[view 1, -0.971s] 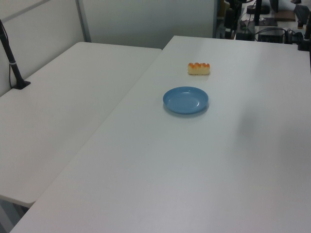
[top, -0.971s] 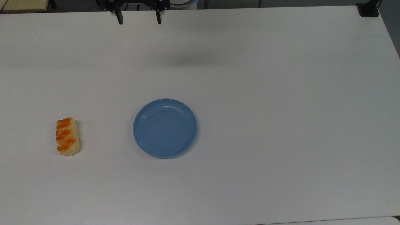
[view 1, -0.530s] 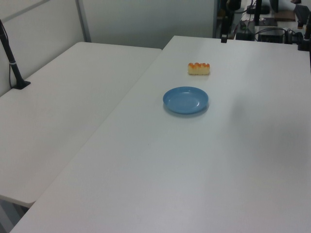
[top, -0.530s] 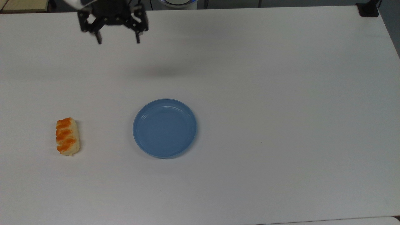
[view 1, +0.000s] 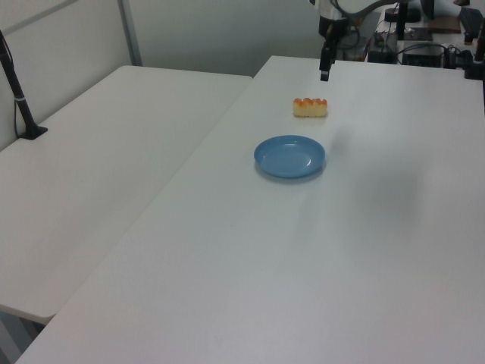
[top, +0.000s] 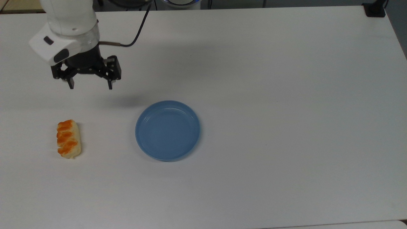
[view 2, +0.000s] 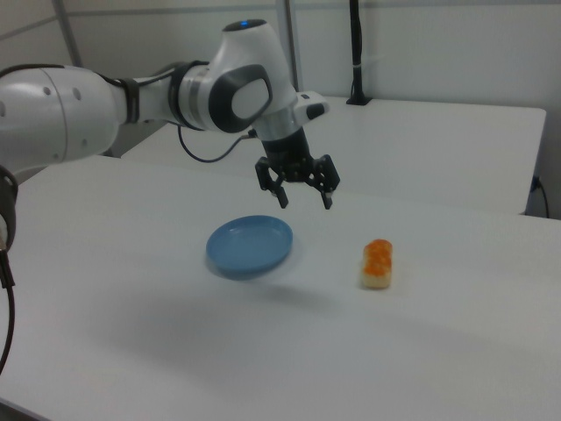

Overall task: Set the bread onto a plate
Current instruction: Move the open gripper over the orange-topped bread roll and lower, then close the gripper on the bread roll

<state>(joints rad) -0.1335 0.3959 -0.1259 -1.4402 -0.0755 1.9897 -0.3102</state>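
Note:
The bread (top: 68, 139), a cream bun with three orange-brown bumps, lies on the white table at the top view's left; it also shows as bread (view 1: 311, 107) and bread (view 2: 378, 263). The blue plate (top: 167, 130) sits empty to its right in the top view, seen too as plate (view 1: 289, 156) and plate (view 2: 250, 246). My gripper (top: 90, 86) hangs open above the table, up-screen of the bread and left of the plate in the top view, with nothing between its fingers. In the right view the gripper (view 2: 306, 200) hovers between plate and bread.
The white table (top: 270, 95) spreads wide to the top view's right of the plate. A second white table (view 1: 98, 167) adjoins it on the left view's left. A black post base (top: 375, 9) stands at the top view's far right corner.
The arm has swung from the table's far edge down and left in the top view, bringing the open gripper much closer to the bread. Bread and plate have not moved.

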